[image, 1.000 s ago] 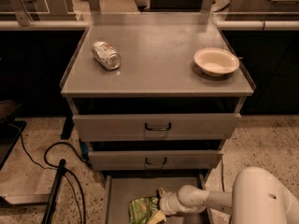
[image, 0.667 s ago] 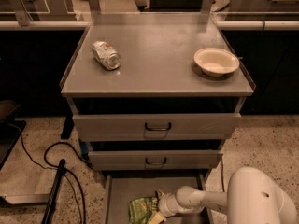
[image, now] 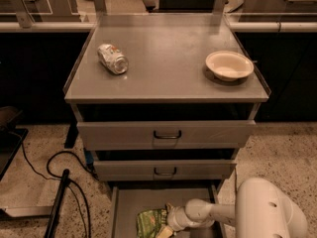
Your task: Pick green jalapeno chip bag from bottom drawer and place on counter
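Note:
The green jalapeno chip bag (image: pixel 151 222) lies on the grey floor of the open bottom drawer (image: pixel 131 202), near the picture's lower edge. My gripper (image: pixel 166 228) reaches into the drawer from the right on a white arm (image: pixel 247 214) and sits at the bag's right side, touching it. The counter (image: pixel 166 68) is the flat grey top of the cabinet, far above the drawer.
A crushed silver can (image: pixel 113 58) lies on the counter's left, a cream bowl (image: pixel 229 65) on its right. Two upper drawers with black handles (image: pixel 167 134) are shut. A black cable and a pole (image: pixel 59 202) lie on the floor at the left.
The arm has moved slightly down, bringing the gripper closer onto the bag. The bag stays in the drawer.

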Controlling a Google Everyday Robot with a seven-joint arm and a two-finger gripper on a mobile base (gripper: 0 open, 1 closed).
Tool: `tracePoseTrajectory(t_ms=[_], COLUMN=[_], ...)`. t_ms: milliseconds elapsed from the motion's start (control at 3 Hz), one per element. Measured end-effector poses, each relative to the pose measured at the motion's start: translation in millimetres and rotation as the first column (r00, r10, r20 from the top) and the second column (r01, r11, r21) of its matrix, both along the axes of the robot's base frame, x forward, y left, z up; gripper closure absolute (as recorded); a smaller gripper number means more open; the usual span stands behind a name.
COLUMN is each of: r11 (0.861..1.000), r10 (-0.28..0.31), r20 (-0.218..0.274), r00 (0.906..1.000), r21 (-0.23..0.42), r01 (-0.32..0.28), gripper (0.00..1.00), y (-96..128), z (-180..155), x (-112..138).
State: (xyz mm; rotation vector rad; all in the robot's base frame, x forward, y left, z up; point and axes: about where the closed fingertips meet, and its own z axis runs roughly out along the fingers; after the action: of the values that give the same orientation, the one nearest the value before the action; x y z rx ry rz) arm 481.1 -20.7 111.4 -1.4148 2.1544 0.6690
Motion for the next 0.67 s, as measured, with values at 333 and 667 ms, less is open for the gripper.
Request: tracePoseTrajectory(t_ms=[333, 667], r11=[1.000, 1.000], r10=[0.000, 0.000], r20=[0.000, 0.000], r00=[1.0000, 1.0000], r21=[0.000, 0.000], r01=[0.000, 0.000], gripper=[0.18, 0.43], y=[0.0, 0.0], z=[0.0, 0.0], x=[0.0, 0.0])
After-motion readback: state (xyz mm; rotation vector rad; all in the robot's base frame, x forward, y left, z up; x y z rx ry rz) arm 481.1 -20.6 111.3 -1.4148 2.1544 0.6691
